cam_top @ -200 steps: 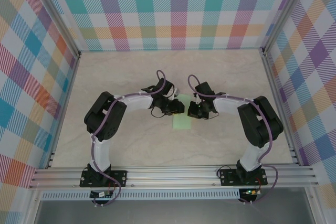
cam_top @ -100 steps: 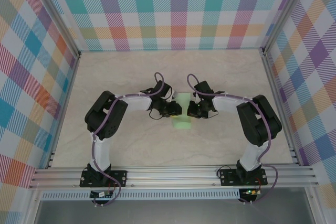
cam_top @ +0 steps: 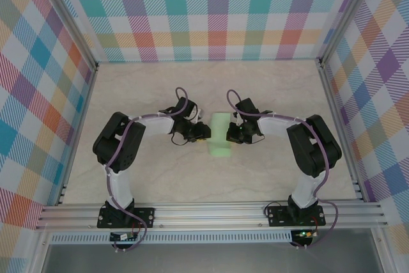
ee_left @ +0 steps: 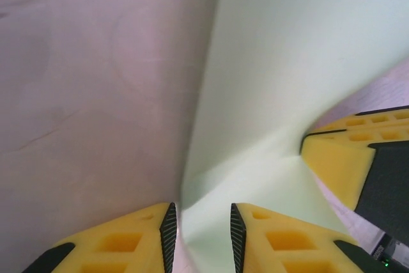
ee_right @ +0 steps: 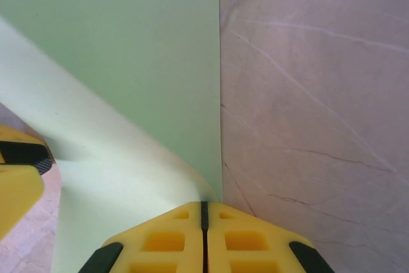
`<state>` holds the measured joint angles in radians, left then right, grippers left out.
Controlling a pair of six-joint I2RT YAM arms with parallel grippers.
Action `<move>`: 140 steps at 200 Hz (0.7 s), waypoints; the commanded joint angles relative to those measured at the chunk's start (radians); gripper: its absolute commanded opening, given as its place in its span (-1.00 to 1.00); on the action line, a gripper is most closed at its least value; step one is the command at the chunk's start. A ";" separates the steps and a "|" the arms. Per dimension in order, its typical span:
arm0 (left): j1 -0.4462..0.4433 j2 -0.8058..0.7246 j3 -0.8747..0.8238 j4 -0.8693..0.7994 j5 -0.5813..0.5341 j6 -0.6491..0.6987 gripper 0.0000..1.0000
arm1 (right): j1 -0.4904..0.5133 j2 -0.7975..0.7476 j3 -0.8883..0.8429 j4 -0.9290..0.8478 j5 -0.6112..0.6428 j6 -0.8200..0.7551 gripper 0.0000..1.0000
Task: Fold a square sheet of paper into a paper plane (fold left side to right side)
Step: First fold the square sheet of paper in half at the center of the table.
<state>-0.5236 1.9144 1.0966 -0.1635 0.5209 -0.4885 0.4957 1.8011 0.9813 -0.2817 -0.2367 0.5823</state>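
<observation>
- table (cam_top: 160, 94): marble top, lies under the paper.
- paper (cam_top: 220, 139): pale green, mid-table, long axis running away from the arm bases. Partly doubled over, one flap bowed up.
- right gripper (ee_right: 204, 208): at the paper's right edge, jaws closed, seemingly pinching that edge.
- left gripper (ee_left: 201, 231): at the paper's left edge, jaws slightly apart. The edge runs into the gap, unclamped.
- both equally near the paper. For a left-to-right fold, the left one likely carries while the right pins.
</observation>
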 commanded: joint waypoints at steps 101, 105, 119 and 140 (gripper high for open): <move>-0.065 0.048 0.035 0.145 0.075 -0.062 -0.45 | 0.006 0.057 -0.036 -0.091 0.060 -0.027 -0.85; -0.065 0.057 0.037 0.147 0.076 -0.062 -0.45 | 0.007 0.057 -0.035 -0.091 0.060 -0.027 -0.85; -0.067 0.080 0.040 0.149 0.074 -0.062 -0.45 | 0.006 0.055 -0.036 -0.090 0.059 -0.028 -0.85; -0.069 0.092 0.030 0.136 0.063 -0.051 -0.45 | 0.007 0.050 -0.037 -0.085 0.056 -0.029 -0.85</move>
<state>-0.5865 1.9827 1.1194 -0.0242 0.5900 -0.5377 0.4957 1.8011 0.9813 -0.2813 -0.2371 0.5819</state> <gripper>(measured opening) 0.275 0.079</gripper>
